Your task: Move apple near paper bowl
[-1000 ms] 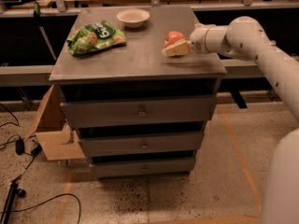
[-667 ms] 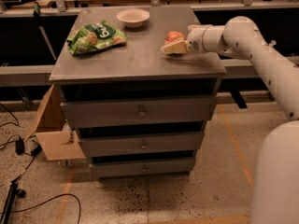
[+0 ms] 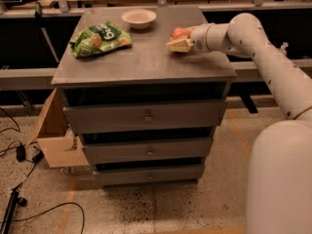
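Green snack bag (image 3: 100, 39): lying flat toward the back left corner of the grey cabinet top (image 3: 146, 65), well apart from the gripper (image 3: 178, 44), which is hovering right of centre. Cabinet: standing on a speckled floor (image 3: 161, 208) and showing three partly open drawers (image 3: 146, 117) stacked on its front, each with a small centre handle. Cardboard box (image 3: 54, 138): leaning open against the cabinet's lower left side. Black cables (image 3: 19, 152): trailing over the floor by the left edge. Orange tape lines (image 3: 239, 133): running across the floor on the right.
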Robot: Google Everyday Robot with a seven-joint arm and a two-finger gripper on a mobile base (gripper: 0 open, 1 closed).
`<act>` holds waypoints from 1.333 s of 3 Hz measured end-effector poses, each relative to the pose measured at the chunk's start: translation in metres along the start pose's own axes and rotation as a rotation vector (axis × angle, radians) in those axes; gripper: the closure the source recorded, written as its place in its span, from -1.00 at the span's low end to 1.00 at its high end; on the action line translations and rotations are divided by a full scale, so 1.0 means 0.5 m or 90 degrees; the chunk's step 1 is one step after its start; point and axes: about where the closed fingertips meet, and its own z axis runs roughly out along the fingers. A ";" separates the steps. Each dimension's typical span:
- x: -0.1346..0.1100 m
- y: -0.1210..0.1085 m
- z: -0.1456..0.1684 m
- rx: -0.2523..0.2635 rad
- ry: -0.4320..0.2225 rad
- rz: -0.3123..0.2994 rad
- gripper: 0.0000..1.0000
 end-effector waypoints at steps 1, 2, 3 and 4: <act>-0.072 -0.023 0.032 0.029 -0.032 0.005 0.91; -0.111 -0.034 0.083 0.053 -0.037 0.029 1.00; -0.122 -0.015 0.146 0.048 -0.025 0.056 1.00; -0.119 0.003 0.195 0.039 -0.010 0.075 1.00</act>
